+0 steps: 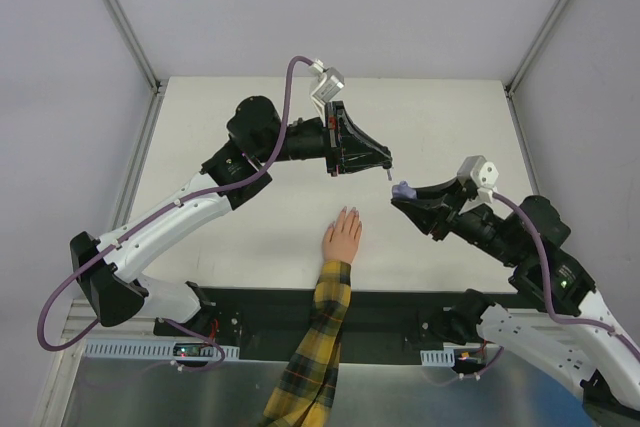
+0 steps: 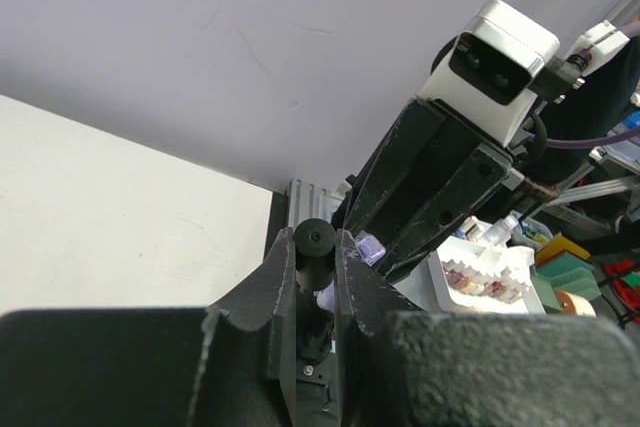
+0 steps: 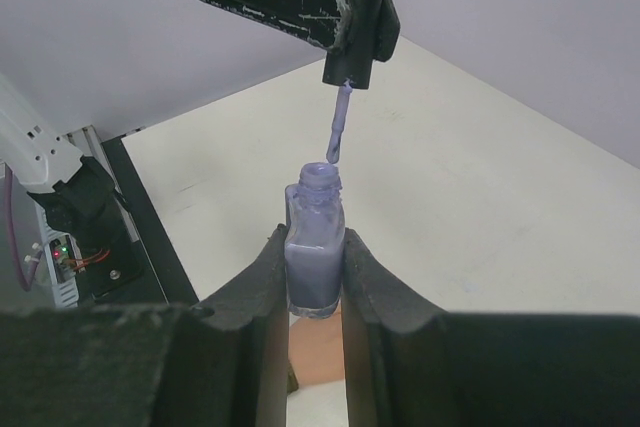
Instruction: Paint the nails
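Observation:
A pale hand [image 1: 343, 234] in a yellow-and-dark plaid sleeve [image 1: 318, 352] lies flat on the white table, fingers pointing away. Its nails are too small to make out. My left gripper [image 1: 386, 163] is shut on a black cap [image 2: 315, 252] whose purple-wet brush [image 3: 338, 132] hangs just above the bottle's open neck. My right gripper [image 1: 403, 197] is shut on the open purple bottle [image 3: 315, 247], held upright above the table to the right of the hand. Part of the hand [image 3: 318, 352] shows beneath the bottle in the right wrist view.
A black strip [image 1: 400, 309] runs along the table's near edge over the arm bases. Grey walls and metal posts [image 1: 120, 17] enclose the table. Off the table, a white tray of small bottles [image 2: 487, 269] and coloured clutter show in the left wrist view.

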Controlling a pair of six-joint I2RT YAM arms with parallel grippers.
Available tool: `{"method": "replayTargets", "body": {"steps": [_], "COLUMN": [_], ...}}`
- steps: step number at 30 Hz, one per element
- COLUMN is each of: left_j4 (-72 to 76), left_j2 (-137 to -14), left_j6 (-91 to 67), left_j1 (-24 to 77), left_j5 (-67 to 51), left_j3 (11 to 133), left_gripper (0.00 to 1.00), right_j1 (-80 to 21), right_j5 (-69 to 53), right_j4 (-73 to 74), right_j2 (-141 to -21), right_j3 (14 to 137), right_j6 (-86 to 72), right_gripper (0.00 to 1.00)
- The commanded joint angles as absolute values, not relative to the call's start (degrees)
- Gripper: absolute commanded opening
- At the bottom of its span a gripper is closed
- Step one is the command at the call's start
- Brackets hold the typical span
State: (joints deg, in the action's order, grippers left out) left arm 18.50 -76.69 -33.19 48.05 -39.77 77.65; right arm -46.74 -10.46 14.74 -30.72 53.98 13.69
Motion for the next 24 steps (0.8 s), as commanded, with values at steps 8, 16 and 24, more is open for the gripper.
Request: {"method": "replayTargets", "body": {"steps": [8, 16, 24], "left_j4": [15.3, 11.5, 14.1], "left_j2": [-72.2, -74.4, -86.6], "left_j6": [-27.1, -26.0, -26.4], "left_j1": [48.6, 46.7, 39.1], "left_j5": [-30.0, -20.0, -25.3], "left_j3": [76.5, 70.3, 66.0], "left_gripper": [0.0, 0.0, 0.0], "right_j1": [-46.6, -46.6, -45.6], "right_j5": [-0.4, 17.7, 21.9], "right_j4": [20.2, 26.3, 18.7], "right_j2": [-24.9, -21.7, -29.5], "right_j3": [53.9, 52.1, 51.0], "right_j6": [9.4, 8.3, 14.4], "right_gripper": [0.0, 0.01, 0.0]}}
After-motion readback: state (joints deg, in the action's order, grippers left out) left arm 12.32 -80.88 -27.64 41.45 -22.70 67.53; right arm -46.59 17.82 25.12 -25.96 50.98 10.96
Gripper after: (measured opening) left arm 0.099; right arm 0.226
